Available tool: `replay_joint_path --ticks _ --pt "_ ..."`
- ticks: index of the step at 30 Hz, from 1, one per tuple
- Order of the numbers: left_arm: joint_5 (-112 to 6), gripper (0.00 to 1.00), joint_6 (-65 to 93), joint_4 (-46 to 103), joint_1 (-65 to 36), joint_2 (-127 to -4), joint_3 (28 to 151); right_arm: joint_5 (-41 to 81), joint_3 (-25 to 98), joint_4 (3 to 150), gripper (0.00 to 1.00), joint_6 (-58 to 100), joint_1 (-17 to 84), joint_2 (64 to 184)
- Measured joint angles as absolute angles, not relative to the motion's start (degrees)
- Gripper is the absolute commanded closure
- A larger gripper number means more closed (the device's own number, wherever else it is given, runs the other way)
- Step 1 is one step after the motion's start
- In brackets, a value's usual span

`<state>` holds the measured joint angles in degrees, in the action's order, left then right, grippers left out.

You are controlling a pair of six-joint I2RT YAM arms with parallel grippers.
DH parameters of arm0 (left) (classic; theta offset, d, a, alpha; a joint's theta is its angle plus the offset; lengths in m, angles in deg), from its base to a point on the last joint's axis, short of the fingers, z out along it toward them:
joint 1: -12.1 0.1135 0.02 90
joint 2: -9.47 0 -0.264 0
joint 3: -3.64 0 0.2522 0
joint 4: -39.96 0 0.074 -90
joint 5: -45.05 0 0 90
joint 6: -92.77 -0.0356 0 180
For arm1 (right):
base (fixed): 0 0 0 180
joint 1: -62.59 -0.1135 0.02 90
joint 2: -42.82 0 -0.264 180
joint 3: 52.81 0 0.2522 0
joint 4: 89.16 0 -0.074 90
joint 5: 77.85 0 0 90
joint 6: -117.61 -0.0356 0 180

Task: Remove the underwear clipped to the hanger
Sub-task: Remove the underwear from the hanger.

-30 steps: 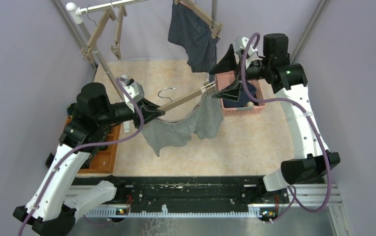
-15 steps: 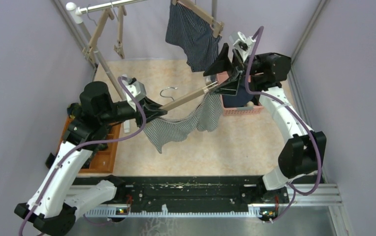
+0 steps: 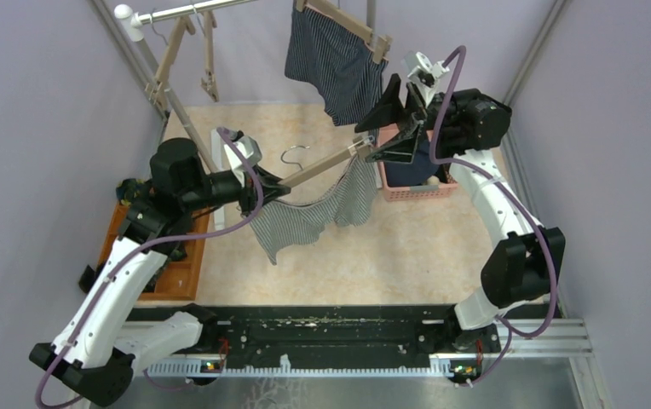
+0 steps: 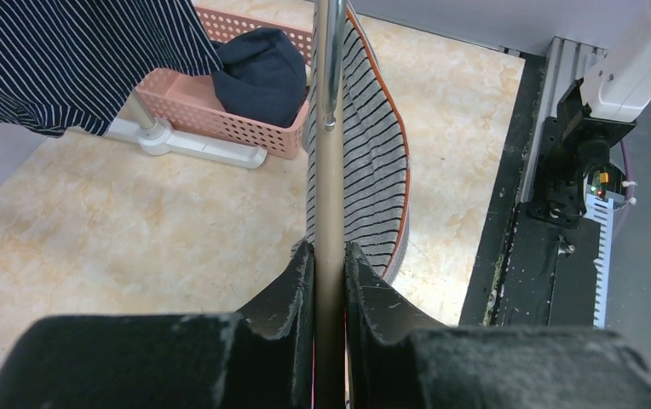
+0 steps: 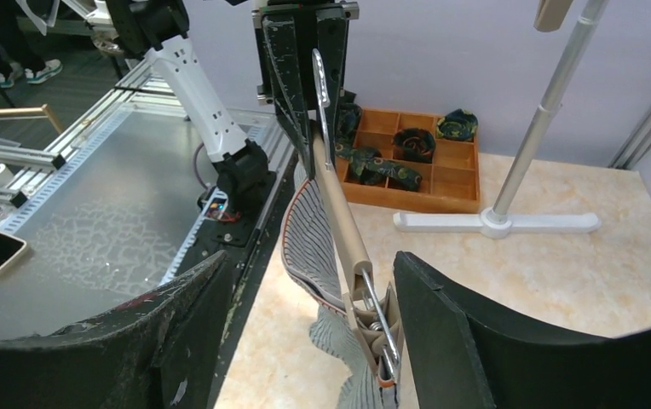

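My left gripper (image 3: 275,189) is shut on the bar of a wooden hanger (image 3: 322,168), its fingers (image 4: 301,281) pinching the bar (image 4: 329,196). The grey-white striped underwear (image 3: 305,223) hangs below the bar and is held by the clip (image 5: 377,341) at its far end. My right gripper (image 3: 382,145) is open with its jaws either side of that clip, not touching it. In the right wrist view the gripper (image 5: 312,273) straddles the hanger (image 5: 339,221) and the underwear (image 5: 305,247). The dark-blue pinstriped underwear (image 3: 331,64) hangs clipped on another hanger on the rack.
A pink basket (image 3: 411,189) with a navy garment (image 3: 407,170) stands under my right gripper. The rack's pole and white foot (image 5: 497,221) are nearby. A wooden tray (image 3: 181,273) with dark rolled bundles lies at the left. Empty hangers (image 3: 177,51) hang on the rail.
My right gripper has moved up a little at the hanger's end clip. My left gripper has moved the hanger a little.
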<state>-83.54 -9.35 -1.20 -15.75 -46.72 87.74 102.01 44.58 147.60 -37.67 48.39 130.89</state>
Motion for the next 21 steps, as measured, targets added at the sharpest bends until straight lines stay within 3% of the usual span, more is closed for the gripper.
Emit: replay_joint_path --ticks 4,10,12,14,15,17,21 --pt "-82.7 0.96 -9.3 -1.3 -15.8 -46.9 88.6 102.0 44.6 147.6 0.31 -38.0 48.9 131.7" --pt "-80.9 0.96 -9.3 -2.3 -15.8 -46.5 91.4 101.7 50.3 145.6 0.41 -40.0 49.7 137.2" --pt "-80.2 0.96 -9.3 -2.3 -15.8 -46.0 92.2 100.5 52.8 141.1 0.31 -39.1 50.1 138.1" --pt "-79.7 0.96 -9.3 -2.3 -15.8 -45.3 92.8 97.5 55.8 126.0 0.11 -28.7 50.3 137.5" --pt "-79.3 0.96 -9.3 -2.4 -15.8 -45.1 92.8 93.2 59.5 111.6 0.08 -18.9 49.7 137.3" --pt "-79.1 0.96 -9.4 -2.5 -15.8 -44.7 92.8 78.8 71.1 83.3 0.08 1.4 47.5 137.7" --pt "-79.0 0.97 -10.4 -3.7 -15.8 -45.4 92.9 68.2 78.4 58.1 0.09 21.3 42.5 134.2"
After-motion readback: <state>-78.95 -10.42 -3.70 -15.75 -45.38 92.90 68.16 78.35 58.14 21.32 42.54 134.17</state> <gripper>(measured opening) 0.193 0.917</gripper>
